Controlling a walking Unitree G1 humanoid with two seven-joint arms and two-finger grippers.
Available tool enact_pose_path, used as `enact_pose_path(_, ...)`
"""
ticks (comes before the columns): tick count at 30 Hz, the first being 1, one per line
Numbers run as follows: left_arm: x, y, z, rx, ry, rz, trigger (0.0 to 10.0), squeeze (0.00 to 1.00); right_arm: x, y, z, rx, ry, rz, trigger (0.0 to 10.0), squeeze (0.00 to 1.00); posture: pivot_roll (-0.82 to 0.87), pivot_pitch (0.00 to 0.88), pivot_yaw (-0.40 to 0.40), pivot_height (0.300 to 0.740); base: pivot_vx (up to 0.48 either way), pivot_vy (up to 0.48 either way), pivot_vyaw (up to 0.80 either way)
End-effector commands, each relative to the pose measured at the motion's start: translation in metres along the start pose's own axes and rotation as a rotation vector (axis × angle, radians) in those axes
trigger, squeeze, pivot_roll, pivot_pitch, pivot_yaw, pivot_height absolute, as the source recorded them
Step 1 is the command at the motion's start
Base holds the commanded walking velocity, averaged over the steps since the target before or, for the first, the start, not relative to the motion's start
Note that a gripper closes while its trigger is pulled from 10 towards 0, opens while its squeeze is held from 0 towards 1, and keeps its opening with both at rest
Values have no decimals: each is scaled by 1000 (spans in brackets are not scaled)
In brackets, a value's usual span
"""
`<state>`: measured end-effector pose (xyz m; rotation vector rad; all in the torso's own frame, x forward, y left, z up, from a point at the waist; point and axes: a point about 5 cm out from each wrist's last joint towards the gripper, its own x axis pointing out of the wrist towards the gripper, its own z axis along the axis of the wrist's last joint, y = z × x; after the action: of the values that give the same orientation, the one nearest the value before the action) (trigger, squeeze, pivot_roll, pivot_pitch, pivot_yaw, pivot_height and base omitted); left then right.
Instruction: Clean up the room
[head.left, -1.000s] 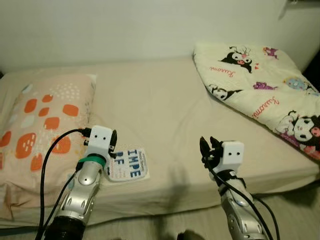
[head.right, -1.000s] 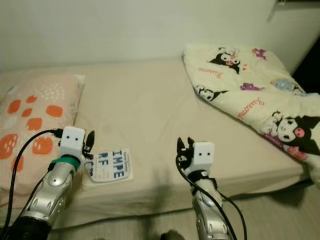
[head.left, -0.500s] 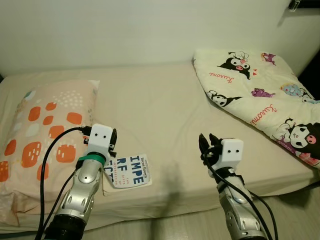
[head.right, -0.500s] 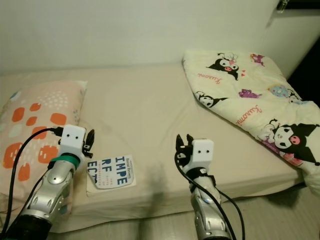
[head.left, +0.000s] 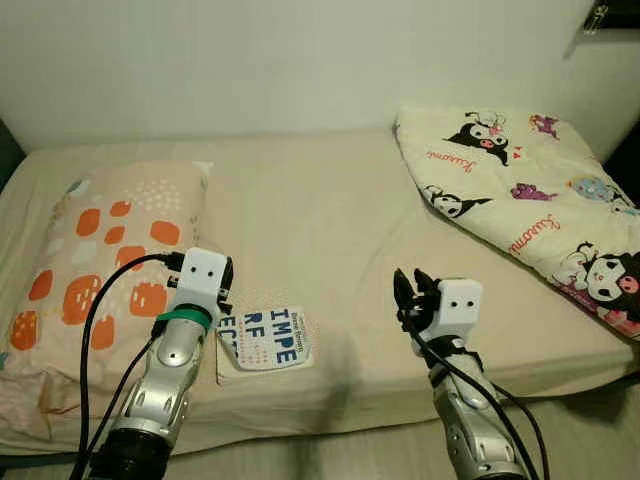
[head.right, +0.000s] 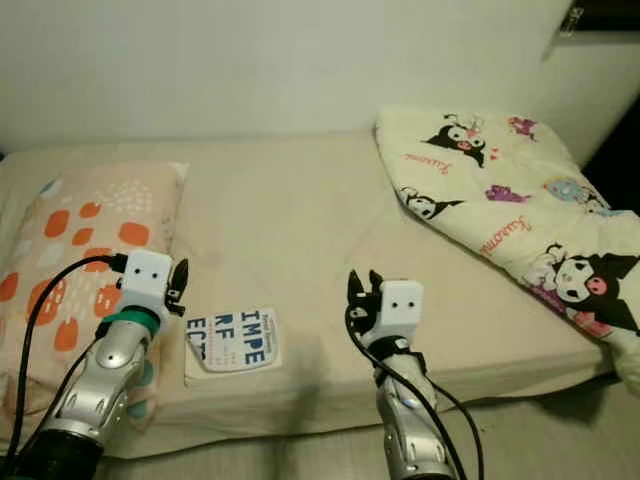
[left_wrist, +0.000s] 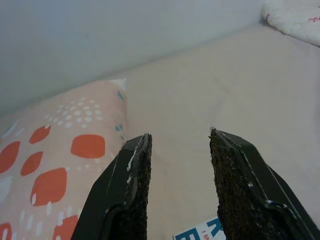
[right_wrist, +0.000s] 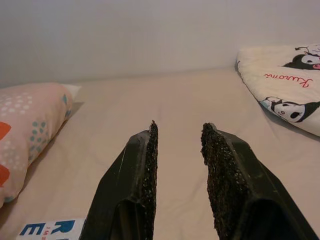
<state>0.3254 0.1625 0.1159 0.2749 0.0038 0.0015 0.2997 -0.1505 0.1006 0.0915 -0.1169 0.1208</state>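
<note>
A white book with big blue letters (head.left: 266, 341) lies flat near the front edge of the beige bed (head.left: 320, 210). My left gripper (head.left: 227, 293) hovers open just left of the book, over its left edge, holding nothing. My right gripper (head.left: 410, 297) is open above bare sheet to the book's right. The left wrist view shows both black fingers (left_wrist: 125, 195) apart, with a corner of the book (left_wrist: 200, 231) below them. In the right wrist view the book's corner (right_wrist: 47, 228) shows beside the fingers (right_wrist: 135, 185).
A peach pillow with orange spots (head.left: 105, 250) lies at the bed's left end. A folded cream blanket with cartoon prints (head.left: 530, 190) covers the right end. A pale wall (head.left: 300, 60) runs behind the bed. Floor shows below the bed's front edge (head.left: 360, 455).
The whole picture has shifted, so the camera moved back and slightly sideways from the bed. Both grippers hold the same pose, open and empty; the book lies as before.
</note>
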Motion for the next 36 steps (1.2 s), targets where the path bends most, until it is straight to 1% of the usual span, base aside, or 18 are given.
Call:
enact_pose_path(1, 1, -2, -1, -1, 5, -4, 10000, 0, -3, -2, -4, -6, 16, -5, 10000, 0, -65, 38, 55, 740, 0, -304, 0)
enact_pose_path(36, 0, -2, -1, -10, 13, 2, 10000, 0, -3, 0, -6, -3, 21, 1, 10000, 0, -56, 50, 51, 740, 0, -401, 0)
